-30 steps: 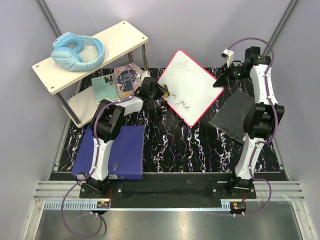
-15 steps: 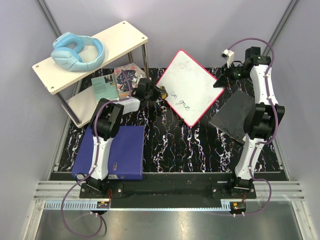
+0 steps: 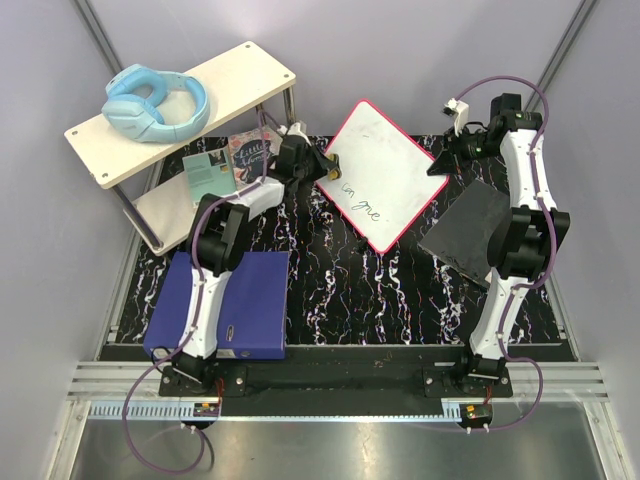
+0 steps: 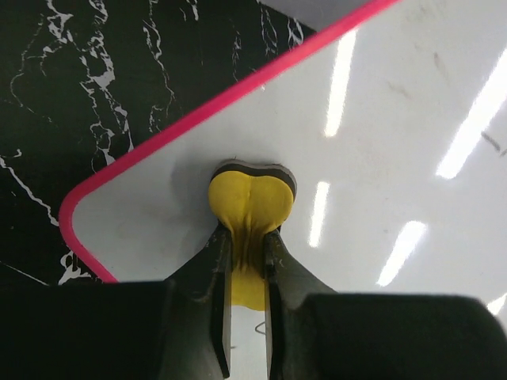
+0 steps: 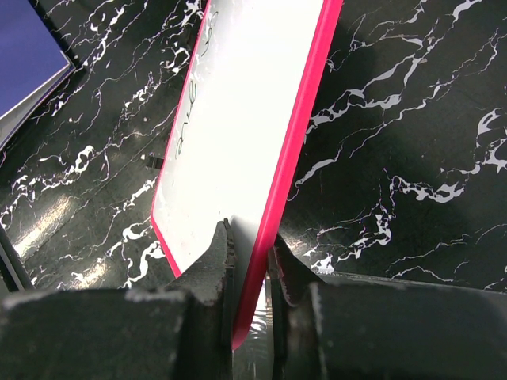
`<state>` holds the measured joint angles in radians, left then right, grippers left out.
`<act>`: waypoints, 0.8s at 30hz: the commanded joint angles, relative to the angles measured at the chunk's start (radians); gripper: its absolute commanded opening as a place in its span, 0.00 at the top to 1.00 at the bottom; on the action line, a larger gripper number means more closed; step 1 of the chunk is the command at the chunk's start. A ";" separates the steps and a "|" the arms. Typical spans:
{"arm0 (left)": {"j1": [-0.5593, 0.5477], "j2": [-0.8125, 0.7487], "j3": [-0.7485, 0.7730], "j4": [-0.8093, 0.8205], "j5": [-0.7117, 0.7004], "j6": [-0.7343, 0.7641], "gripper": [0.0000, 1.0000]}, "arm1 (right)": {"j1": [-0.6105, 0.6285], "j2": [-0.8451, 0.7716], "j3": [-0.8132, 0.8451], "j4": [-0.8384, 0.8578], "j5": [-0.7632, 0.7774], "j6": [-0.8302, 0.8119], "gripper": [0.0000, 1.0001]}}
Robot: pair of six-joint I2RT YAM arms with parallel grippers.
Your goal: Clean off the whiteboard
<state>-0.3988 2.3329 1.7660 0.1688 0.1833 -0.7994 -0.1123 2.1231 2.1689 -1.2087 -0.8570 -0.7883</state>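
Yellow eraser: was pinched in my left tool, its pad pressed on the whiteboard near the board's left corner.
Whiteboard: sat in the upper centre of the top view, over the counter.
Right tool: was narrow, clamped on the pink frame at the right corner.
Done: most of the board looked clean, by my judgement.
Left to do: dark handwriting by the lower left edge was unwiped.
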 commanded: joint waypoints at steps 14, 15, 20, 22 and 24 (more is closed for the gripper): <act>-0.238 -0.037 -0.066 -0.304 -0.085 0.448 1.00 | 0.092 0.029 -0.018 -0.425 -0.051 -0.154 1.00; -0.247 -0.037 -0.072 -0.298 -0.085 0.454 1.00 | 0.092 0.028 -0.015 -0.425 -0.051 -0.152 1.00; -0.314 -0.043 -0.134 -0.247 -0.096 0.463 1.00 | 0.092 0.032 0.002 -0.425 -0.054 -0.144 1.00; -0.340 -0.050 -0.158 -0.236 -0.097 0.470 1.00 | 0.092 0.032 0.005 -0.425 -0.057 -0.143 1.00; -0.354 -0.050 -0.165 -0.236 -0.085 0.465 1.00 | 0.092 0.034 0.006 -0.425 -0.060 -0.143 1.00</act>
<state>-0.6147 2.2173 1.6623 -0.0044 -0.0788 -0.3305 -0.1123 2.1239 2.1811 -1.2285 -0.8467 -0.7845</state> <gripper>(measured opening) 0.159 0.156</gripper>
